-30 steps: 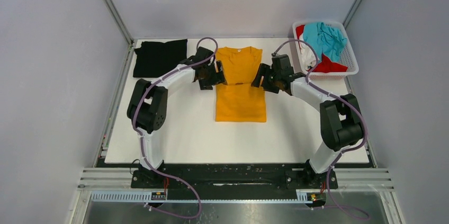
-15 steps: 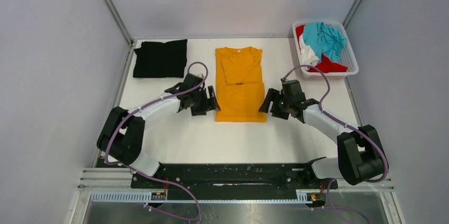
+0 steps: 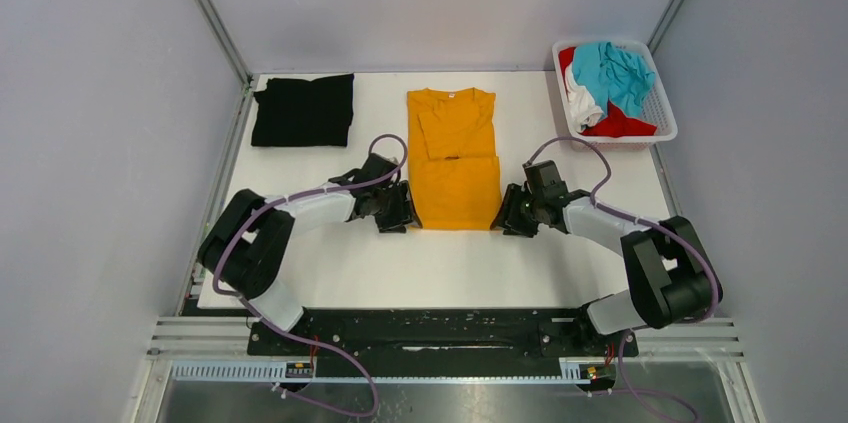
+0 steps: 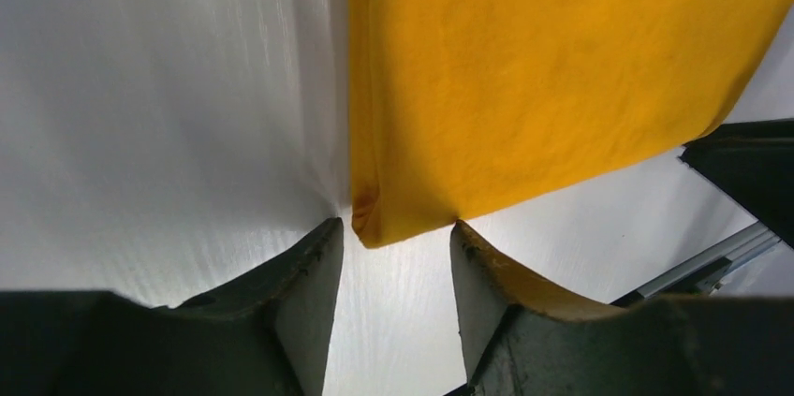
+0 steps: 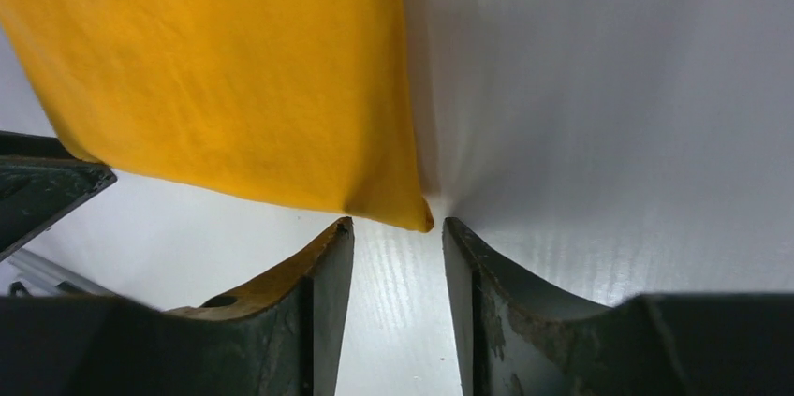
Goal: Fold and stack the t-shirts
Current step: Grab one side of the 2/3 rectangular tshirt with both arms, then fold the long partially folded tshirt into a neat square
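Observation:
The large orange-yellow t-shirt [image 3: 455, 158] lies in the middle of the table, folded into a long strip with its collar at the far end. My left gripper [image 3: 405, 211] is low at its near left corner and my right gripper [image 3: 503, 215] is at its near right corner. In the left wrist view the left gripper [image 4: 395, 226] is open, and the t-shirt corner [image 4: 373, 220] sits just at its fingertips. The right gripper [image 5: 397, 223] is likewise open, with the other corner [image 5: 417, 215] at its tips. A folded black t-shirt [image 3: 303, 109] lies at the back left.
A white slotted basket [image 3: 622, 142] at the back right holds crumpled teal [image 3: 612, 68], red [image 3: 620, 123] and white [image 3: 578, 103] t-shirts. Bare white table [image 3: 450, 263] lies between the orange-yellow t-shirt and the arm bases. Grey walls close in both sides.
Both arms have come from the middle sides of the orange-yellow t-shirt toward me, down to its near corners. Both pairs of jaws have narrowed.

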You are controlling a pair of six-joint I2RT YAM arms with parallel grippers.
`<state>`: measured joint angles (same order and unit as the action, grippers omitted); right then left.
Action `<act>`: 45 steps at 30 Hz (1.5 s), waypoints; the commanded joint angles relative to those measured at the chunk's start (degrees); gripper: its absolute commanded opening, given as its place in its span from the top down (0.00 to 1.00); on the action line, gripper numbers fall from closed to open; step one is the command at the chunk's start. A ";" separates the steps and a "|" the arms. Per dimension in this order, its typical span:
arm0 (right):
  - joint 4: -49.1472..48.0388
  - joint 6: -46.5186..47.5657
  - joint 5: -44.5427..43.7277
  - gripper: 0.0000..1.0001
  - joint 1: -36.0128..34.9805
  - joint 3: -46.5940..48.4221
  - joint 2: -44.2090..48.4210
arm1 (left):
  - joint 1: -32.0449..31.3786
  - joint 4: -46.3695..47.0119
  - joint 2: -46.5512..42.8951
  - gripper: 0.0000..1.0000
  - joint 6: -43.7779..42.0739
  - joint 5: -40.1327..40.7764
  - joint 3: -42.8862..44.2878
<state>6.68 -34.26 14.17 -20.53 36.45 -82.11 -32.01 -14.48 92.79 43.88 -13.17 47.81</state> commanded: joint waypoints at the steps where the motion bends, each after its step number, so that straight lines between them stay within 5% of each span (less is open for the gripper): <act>1: -2.58 -0.74 -0.36 0.53 -1.07 -0.14 -2.48 | -0.22 2.31 2.54 0.56 0.68 0.41 1.09; 5: -3.07 -0.89 -1.60 0.56 -1.29 -0.37 -3.38 | -0.22 2.54 4.43 0.65 0.67 0.87 1.85; 11: -3.98 -0.57 -2.67 0.69 -1.26 -0.81 -4.44 | -0.33 3.01 6.81 1.00 0.61 -0.01 2.66; 17: -1.20 1.22 -2.84 1.00 -2.32 -0.46 -4.50 | -0.51 2.32 5.03 1.00 0.59 -0.20 1.16; 26: 18.88 1.20 1.34 1.00 -11.56 -7.78 18.13 | -8.50 -9.91 -17.52 1.00 4.68 2.56 -11.28; 34: 33.56 -3.76 14.92 1.00 -15.46 -6.44 42.40 | -23.75 -19.37 -45.41 1.00 13.19 8.44 -13.10; 39: 35.42 -2.74 15.75 1.00 -15.37 -0.28 46.79 | -24.33 -19.36 -52.79 1.00 13.92 9.51 -11.72; 45: 34.18 4.37 10.46 1.00 -14.56 9.16 41.19 | -24.10 -19.77 -51.39 1.00 8.74 17.91 -4.12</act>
<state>41.15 -34.87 26.35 -35.62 38.87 -37.39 -56.21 -34.50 40.71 55.53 -3.14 37.19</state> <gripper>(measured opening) 0.028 0.033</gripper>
